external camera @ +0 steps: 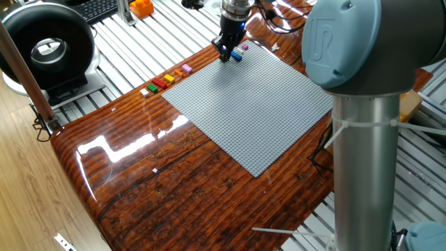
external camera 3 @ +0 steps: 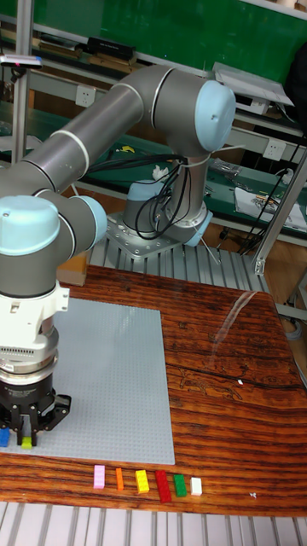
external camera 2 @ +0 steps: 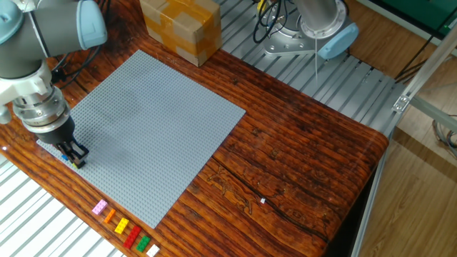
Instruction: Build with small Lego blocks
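pincer (external camera 3: 27, 424) low over the grey plate's (external camera 3: 111, 375) corner, lower left of the tall view

whether it gripped anything, i couldn't tell. the bricks (external camera 3: 145, 482) lined the surface's edge: light, stiff, slick; best pinched across flat sides.

Gripper (external camera: 225, 56) down at far corner of grey baseplate (external camera: 251, 104), fingertips right at blue brick (external camera: 237, 56); grip state unclear. Pink brick (external camera: 244, 47) just beyond. Row of small bricks (external camera: 166, 80) on wooden table (external camera: 160, 174) beside baseplate's left edge: white, green, red, yellow, orange, pink. Orange object (external camera: 141, 7) far back.
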Robot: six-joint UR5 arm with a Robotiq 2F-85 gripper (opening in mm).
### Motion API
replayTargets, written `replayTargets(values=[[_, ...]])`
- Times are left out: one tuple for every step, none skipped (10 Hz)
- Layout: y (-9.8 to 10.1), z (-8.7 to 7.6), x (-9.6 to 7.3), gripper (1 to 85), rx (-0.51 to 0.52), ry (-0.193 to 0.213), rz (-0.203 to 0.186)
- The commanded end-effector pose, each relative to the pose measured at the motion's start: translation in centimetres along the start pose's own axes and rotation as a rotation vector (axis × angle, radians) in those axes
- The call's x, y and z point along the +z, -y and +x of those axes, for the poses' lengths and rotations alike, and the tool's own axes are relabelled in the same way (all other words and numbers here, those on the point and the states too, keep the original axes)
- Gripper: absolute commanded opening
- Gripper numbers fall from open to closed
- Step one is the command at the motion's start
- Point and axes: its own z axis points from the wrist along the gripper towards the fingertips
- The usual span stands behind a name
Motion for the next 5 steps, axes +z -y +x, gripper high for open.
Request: replayTargets(values=[[0.8,-0.3,-1.0,1.0,-0.006,-0.007,-0.028],[1.0,-0.2,-1.0,1.0,-0.008,-0.008,-0.028],[1.0,-0.4,-0.8,1.0,-0.005,-0.001,-0.025],[1.1,-0.3,-0.2,1.0,0.003,0.003,0.004],[0.3,-0.2,0.6,1.0,0.033,-0.003,0.034]])
